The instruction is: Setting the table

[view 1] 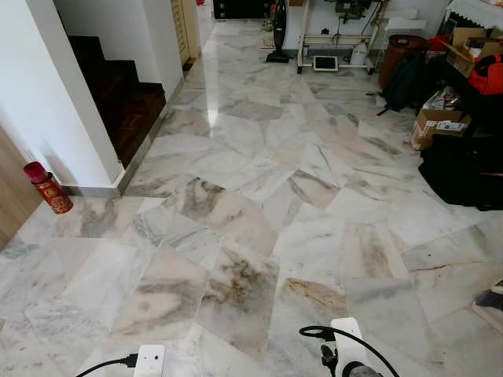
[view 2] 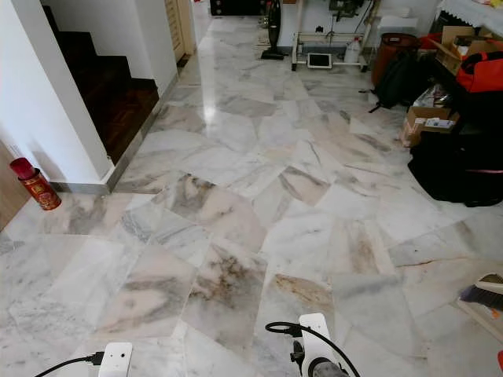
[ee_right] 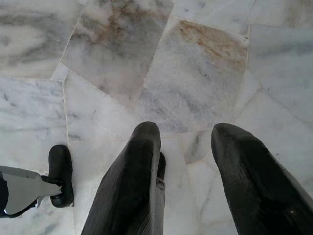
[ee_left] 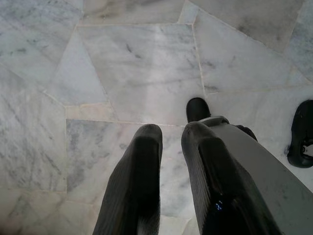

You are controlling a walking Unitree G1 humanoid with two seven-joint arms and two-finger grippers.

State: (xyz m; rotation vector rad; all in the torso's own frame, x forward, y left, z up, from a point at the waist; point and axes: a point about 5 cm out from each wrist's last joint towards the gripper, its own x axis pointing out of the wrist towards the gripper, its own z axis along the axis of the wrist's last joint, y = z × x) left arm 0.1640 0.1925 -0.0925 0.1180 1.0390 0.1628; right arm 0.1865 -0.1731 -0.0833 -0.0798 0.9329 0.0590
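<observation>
Table and tableware we cannot place from where we stand; around us lies a pale marble floor (view 1: 236, 228) with grey and rust veining. Nearest to us, both arms hang low over the tiles. The left gripper (ee_left: 171, 133) points down at the floor with its two black fingers (ee_left: 142, 166) a narrow gap apart and nothing between them, and one of our black feet (ee_left: 197, 108) shows just beyond its tips. The right gripper (ee_right: 186, 131) also points at the floor, its fingers (ee_right: 142, 166) spread wide and empty, with a black foot (ee_right: 61, 174) to one side. At four o'clock a brush (view 2: 483, 294) lies at the edge of the tiles. At ten o'clock a red canister (view 1: 47, 188) stands tilted against the foot of a white wall (view 1: 55, 102), and behind that wall, at eleven, dark wooden stairs (view 1: 118, 94) climb away. At two o'clock a large black bag (view 1: 464, 169) sits on the floor with a cardboard box (view 1: 436, 126) just beyond it, then a black backpack (view 1: 405, 82) leaning near a reddish-brown barrel (view 1: 401, 51). Farthest off, at twelve to one, a white rack (view 1: 334, 39) stands beside an upright vacuum cleaner (view 1: 277, 35).
</observation>
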